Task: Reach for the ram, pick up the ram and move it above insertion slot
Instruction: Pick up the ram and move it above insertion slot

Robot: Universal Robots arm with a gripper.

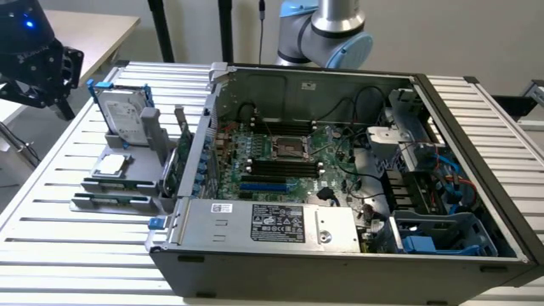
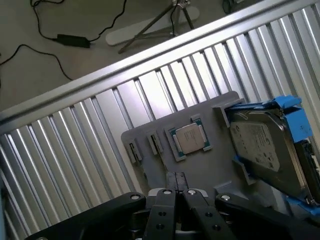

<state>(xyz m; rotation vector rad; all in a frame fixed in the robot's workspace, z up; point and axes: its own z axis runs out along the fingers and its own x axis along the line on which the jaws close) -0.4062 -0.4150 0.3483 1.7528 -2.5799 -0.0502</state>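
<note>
Gripper [image 2: 175, 179] hovers w/ its fingers drawn together and nothing btwn them, so there is no grasp yet and the step in hand is, I'd judge, the reach. Taking the hard drive [image 1: 125, 115] as landmark: in the exterior view the gripper sits higher than it and off to the exterior view's left, touching nothing. The hard drive stands on edge at one end of a grey holder [image 2: 212, 165], and the processor chip [image 2: 190, 140] lies in its tray just beside the hard drive. The ram [image 1: 119, 185] is beyond that chip, toward the holder's end farthest from the hard drive. It looks like a thin green strip set on edge in a stepped slot, w/ a second similar strip [image 1: 112, 203] one step further out. Which of the two is meant I can't tell, and how firmly either is seated is prob. not readable from here. On the hard drive's other side, to the exterior view's right, stands the open PC case [image 1: 383, 268]. The insertion slot [image 1: 285, 169], among the black memory slots on the mobo, is well apart from the ram. No part of the pick or carry is done. As for what the reach calls for, the fingers must part, line up across the stick's thin faces and come down square. They must also stay off the chip and the hard drive's blue bracket [image 2: 292, 115] — a skewed approach could jam the stick in its slot.
</note>
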